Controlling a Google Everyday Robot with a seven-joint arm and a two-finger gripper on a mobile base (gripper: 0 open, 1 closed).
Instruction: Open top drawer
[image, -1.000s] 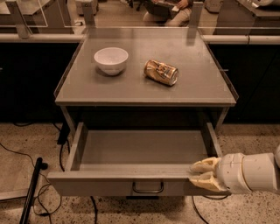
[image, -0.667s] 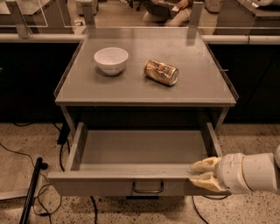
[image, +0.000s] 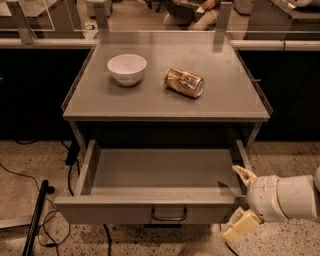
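Reading this as nearly done: your gripper (image: 235, 202) sits at lower right, jaws spread wide above and below the right front corner of the top drawer (image: 160, 172), which stands open toward frame bottom, handle (image: 169, 215) left of the jaws.

Gripper (image: 242, 201) at right front corner of top drawer (image: 110, 213); bowl (image: 127, 68) left of can (image: 184, 82).
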